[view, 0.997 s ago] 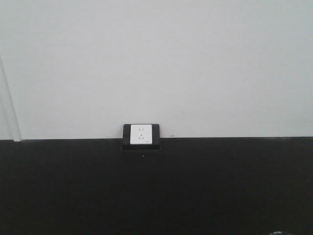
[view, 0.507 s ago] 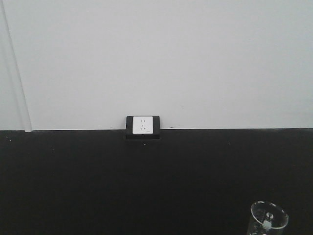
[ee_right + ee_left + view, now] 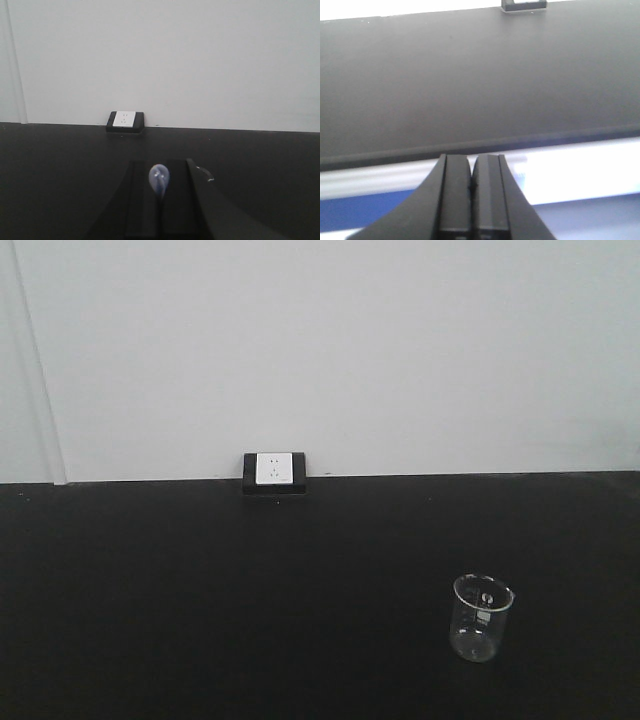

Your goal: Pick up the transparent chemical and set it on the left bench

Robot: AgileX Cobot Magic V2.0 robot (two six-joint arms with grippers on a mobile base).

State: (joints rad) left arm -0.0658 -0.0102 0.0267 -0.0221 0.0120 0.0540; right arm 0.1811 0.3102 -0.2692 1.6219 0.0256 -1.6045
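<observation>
Nearest the lens, the left pincer [image 3: 471, 164] has its two dark fingers pressed together with nothing between them, and it hangs low, just in front of the front lip [image 3: 485, 142] of the black surface [image 3: 200, 620]. A forward reach at that height would likely strike the lip rather than clear it. The right pincer [image 3: 160, 167] is likewise pressed together. A pale bluish blob [image 3: 159, 181] sits on the seam, and I cannot tell whether it is glare or something pinched. Of the wrist views, only the right shows the task's thing, and only in part. The clear glass beaker [image 3: 483, 618] appears whole only in the front view, standing upright and alone on the surface, toward the right and the near side, well apart from both arms. Whether it holds liquid cannot be made out. The main hazard, as I judge it, is an approach with the fingers not yet spread, since a light, smooth vessel would be shoved or tipped instead of straddled. Clear glass on black also gives a poor edge to aim at, so a grip may land off-centre or too near the rim, and the beaker may slip or spill on the way to the left. Beyond it, the wall socket [image 3: 274, 469] at the foot of the white wall [image 3: 350, 350] is far enough off to pose no obstacle.
</observation>
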